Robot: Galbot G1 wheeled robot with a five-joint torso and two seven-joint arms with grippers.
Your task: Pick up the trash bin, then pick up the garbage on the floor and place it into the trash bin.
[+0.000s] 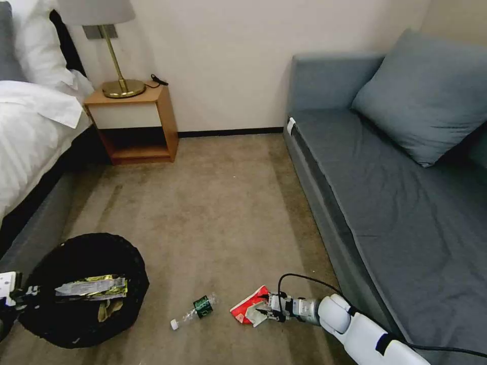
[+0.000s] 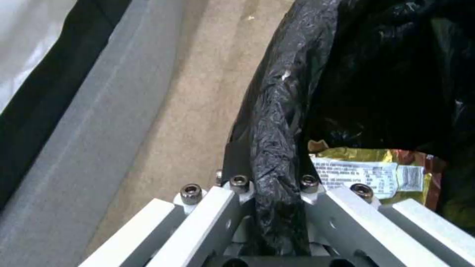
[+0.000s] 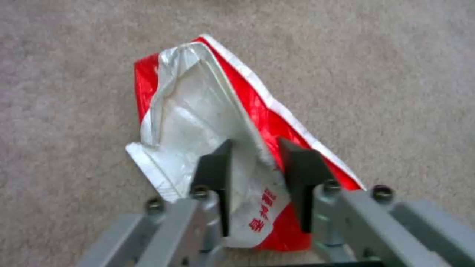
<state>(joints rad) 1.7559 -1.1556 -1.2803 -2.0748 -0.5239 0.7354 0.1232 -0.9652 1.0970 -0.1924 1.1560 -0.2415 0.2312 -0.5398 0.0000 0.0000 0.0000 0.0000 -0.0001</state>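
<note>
The right gripper (image 1: 265, 308) reaches low over the carpet (image 1: 218, 213) beside the sofa (image 1: 401, 213), its fingers (image 3: 218, 167) either side of a raised fold of the red-and-white packet (image 3: 207, 122); whether they pinch it I cannot tell. The clear bottle (image 1: 194, 309) lies just left of the packet, its long axis slanted, white cap toward the trash bin (image 1: 83, 253). The left gripper (image 2: 274, 181) is clenched on the bin's bag-covered rim, a foil wrapper (image 2: 366, 174) inside
</note>
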